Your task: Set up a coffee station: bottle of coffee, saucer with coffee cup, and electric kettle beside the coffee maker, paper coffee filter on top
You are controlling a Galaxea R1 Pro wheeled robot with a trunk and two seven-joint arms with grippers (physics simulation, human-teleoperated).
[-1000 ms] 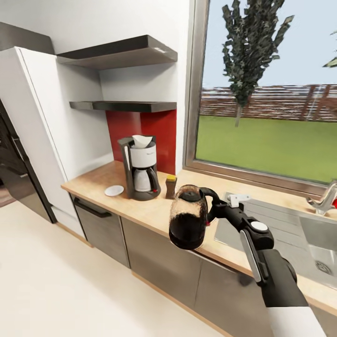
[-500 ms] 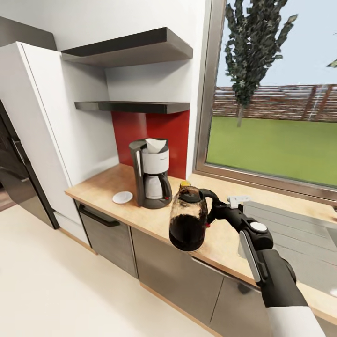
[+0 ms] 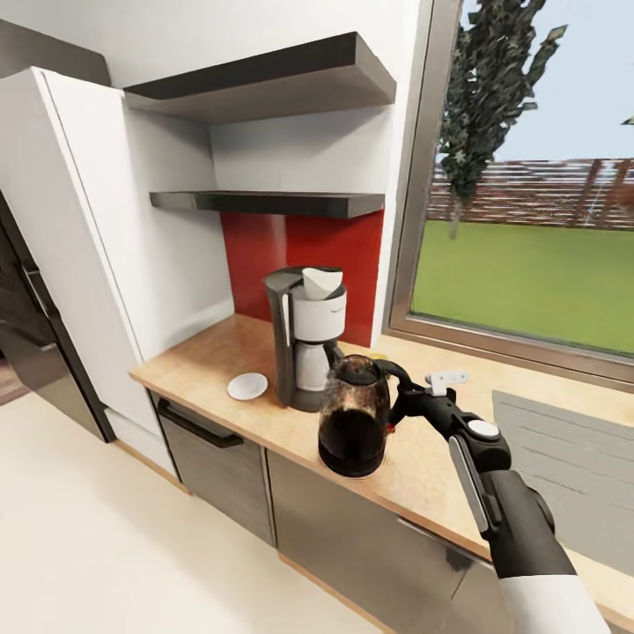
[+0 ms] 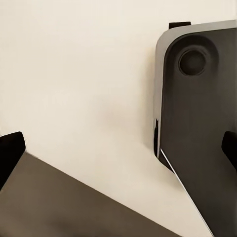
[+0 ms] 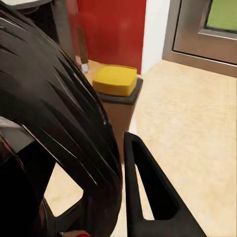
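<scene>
Kettle (image 3: pixel 354 414) looks bulky and probably top-heavy, so the right gripper (image 3: pixel 407 407) clamped on its handle seems the sane hold; left jaws: can't tell

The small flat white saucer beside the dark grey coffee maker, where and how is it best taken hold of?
Probably by the rim of the small flat round white saucer, on its front-left edge. It lies flat on the tan countertop, so only its thin edge offers a pinch. The tall dark grey coffee maker stands close on its other side, so come from above, jaws straddling the rim.
</scene>
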